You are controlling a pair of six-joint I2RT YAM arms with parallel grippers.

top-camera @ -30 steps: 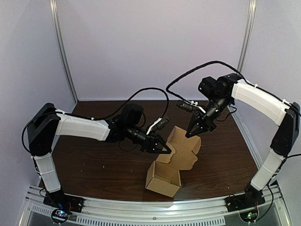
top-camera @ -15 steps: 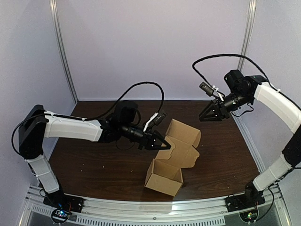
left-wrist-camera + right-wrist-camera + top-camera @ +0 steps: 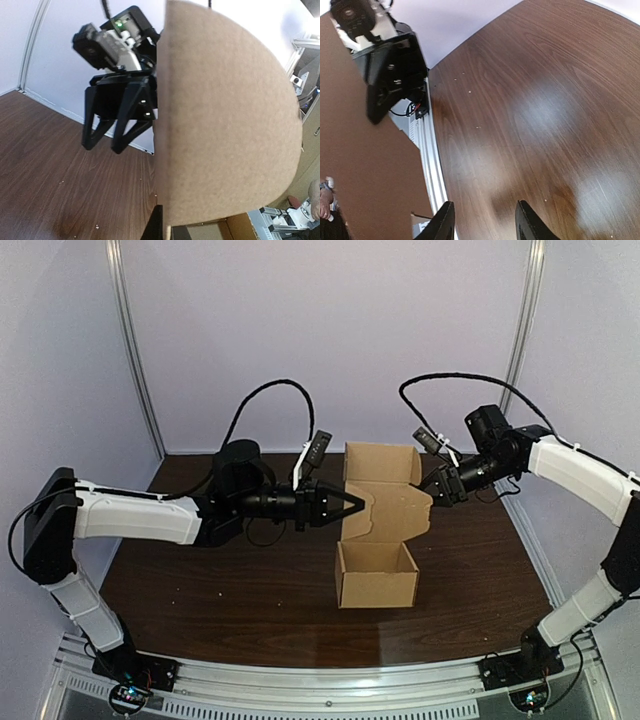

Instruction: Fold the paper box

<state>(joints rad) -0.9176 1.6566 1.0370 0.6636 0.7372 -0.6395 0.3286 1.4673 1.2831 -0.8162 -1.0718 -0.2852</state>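
Note:
The brown paper box point(image 3: 378, 575) is held up above the table with its tray open to the front. Its lid point(image 3: 382, 465) stands upright behind the tray. My left gripper point(image 3: 352, 506) is shut on the rounded left side flap point(image 3: 225, 125). In the left wrist view one black finger point(image 3: 154, 227) shows against the flap's edge, and the other is hidden behind the cardboard. My right gripper point(image 3: 436, 486) is open beside the lid's right edge with nothing between its fingers point(image 3: 525, 222). The cardboard point(image 3: 365, 165) lies to their left.
The dark wooden table point(image 3: 200, 580) is walled by white panels at the back and sides. An aluminium rail point(image 3: 300, 680) runs along the near edge. Black cables loop above both wrists. The right gripper point(image 3: 107, 142) shows past the flap in the left wrist view.
The left gripper has swung up, turning the box from tilted to upright and square to the front. The right gripper drew away from the box, then came back to the lid's right side.

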